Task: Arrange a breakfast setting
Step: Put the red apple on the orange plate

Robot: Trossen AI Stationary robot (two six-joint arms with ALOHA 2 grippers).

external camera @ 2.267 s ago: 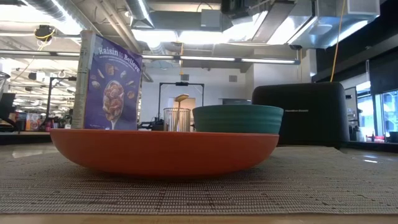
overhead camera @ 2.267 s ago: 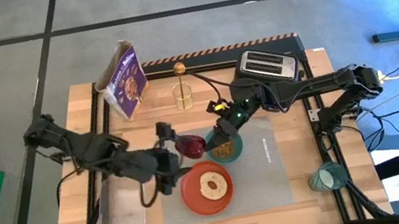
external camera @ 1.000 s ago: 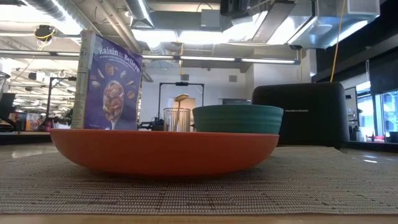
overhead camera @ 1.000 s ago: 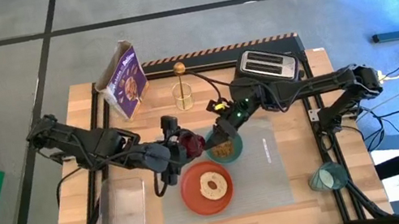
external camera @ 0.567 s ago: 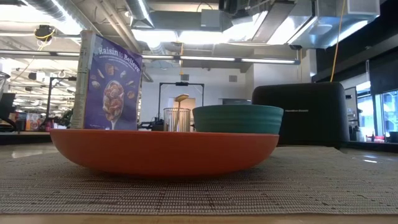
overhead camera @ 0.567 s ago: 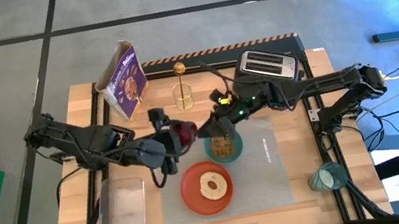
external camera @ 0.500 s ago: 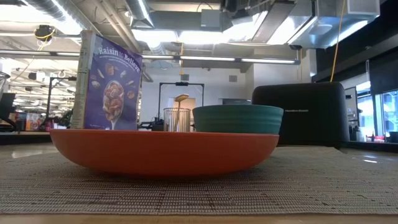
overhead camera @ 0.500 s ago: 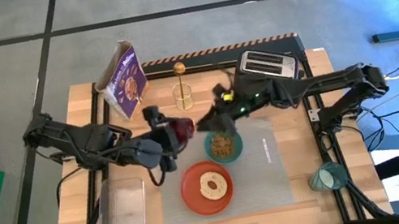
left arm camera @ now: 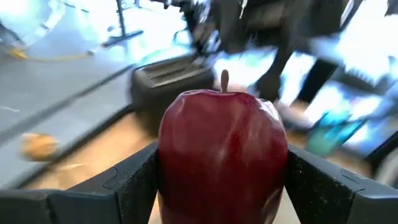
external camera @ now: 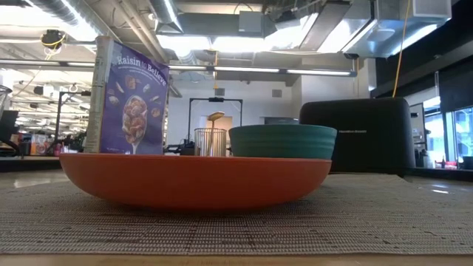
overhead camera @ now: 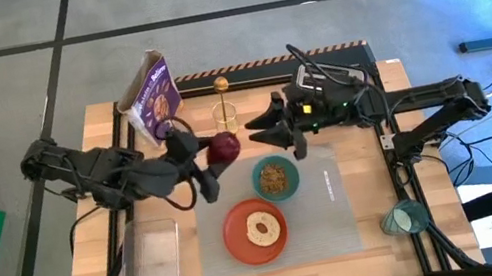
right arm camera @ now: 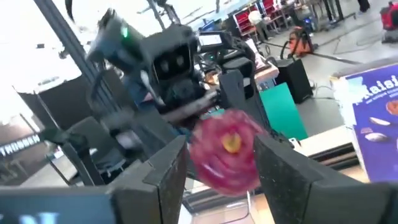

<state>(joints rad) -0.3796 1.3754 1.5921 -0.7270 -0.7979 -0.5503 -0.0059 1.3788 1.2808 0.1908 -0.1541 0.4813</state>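
Left gripper [overhead camera: 218, 153] clamped on red apple [overhead camera: 224, 146], held aloft at 11 o'clock of teal bowl [overhead camera: 275, 177]. Right gripper [overhead camera: 256, 136] facing apple at its 3 o'clock, fingers parted, empty.

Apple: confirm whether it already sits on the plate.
No, the apple is clamped in the left pincer; the plate holds only a bagel.
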